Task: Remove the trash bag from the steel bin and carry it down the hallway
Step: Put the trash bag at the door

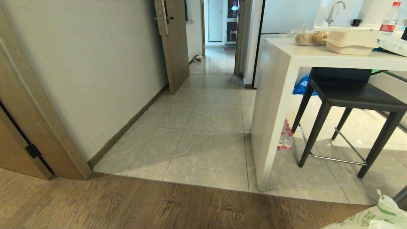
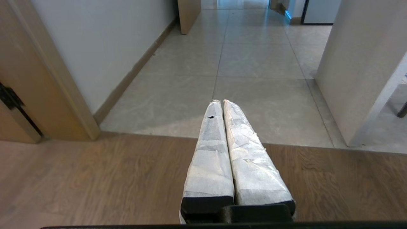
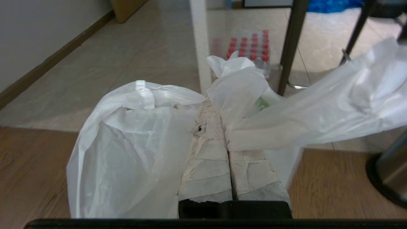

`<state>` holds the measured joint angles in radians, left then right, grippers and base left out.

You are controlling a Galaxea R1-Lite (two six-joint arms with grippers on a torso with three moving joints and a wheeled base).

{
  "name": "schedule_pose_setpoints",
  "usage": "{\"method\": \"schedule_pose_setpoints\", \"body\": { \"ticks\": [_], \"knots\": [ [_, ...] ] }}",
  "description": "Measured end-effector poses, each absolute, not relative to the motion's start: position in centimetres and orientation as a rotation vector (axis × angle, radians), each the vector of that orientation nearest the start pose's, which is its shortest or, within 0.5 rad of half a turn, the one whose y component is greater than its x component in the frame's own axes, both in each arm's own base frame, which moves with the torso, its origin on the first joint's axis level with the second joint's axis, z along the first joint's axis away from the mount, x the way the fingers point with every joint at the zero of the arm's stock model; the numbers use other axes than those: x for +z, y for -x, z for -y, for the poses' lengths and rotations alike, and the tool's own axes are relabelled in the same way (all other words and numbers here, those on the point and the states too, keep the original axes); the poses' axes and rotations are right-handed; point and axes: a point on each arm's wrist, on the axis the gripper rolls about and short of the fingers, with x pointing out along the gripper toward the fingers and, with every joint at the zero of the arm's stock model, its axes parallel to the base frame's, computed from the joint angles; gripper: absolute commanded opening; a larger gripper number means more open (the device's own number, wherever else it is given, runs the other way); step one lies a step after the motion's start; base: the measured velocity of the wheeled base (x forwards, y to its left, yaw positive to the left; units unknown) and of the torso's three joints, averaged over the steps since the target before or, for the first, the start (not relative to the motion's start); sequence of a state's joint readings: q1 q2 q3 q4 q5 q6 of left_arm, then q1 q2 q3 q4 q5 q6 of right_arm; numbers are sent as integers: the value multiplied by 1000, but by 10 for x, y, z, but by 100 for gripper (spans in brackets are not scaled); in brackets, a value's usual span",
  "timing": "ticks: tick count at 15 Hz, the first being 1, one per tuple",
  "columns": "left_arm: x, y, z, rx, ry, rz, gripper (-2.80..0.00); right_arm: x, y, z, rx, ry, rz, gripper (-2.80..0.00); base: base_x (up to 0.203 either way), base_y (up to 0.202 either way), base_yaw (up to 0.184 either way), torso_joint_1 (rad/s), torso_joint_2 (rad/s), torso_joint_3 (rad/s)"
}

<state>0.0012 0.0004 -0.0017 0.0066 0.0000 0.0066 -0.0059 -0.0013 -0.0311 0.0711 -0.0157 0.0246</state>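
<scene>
The right gripper [image 3: 222, 105] has its jaws clamped on the thin white plastic of the trash bag [image 3: 127, 143], which billows to both sides of the taped fingers. From the head view only a green-printed corner of the bag shows, down at five o'clock. The steel bin [image 3: 389, 171] stands on the wood floor just beside the bag, its black base ring in sight. The left gripper [image 2: 219, 101] hangs over the wood floor, jaws pressed together on nothing. Ahead at twelve o'clock the hallway [image 1: 206, 121] of glossy grey tiles runs past a half-open door [image 1: 173, 47]. At two o'clock a white bench [image 1: 318, 57] carries a takeaway box [image 1: 351, 41], with a black stool [image 1: 353, 95] tucked under it.
</scene>
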Motion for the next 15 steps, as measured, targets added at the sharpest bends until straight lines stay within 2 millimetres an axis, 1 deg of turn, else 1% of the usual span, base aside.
{"method": "schedule_pose_setpoints", "body": {
  "ticks": [1,3,15],
  "knots": [
    [75,23,0,0,-6,-9,-280,77,25,0,-24,-24,-36,-280,0,0,0,0,0,0],
    [76,23,0,1,-8,-3,-280,78,26,0,-24,-24,-33,-280,119,1,0,-1,0,2],
    [75,23,0,1,2,-1,-280,77,25,0,-23,-24,-34,-280,184,0,-3,4,4,2]
  ]
}}
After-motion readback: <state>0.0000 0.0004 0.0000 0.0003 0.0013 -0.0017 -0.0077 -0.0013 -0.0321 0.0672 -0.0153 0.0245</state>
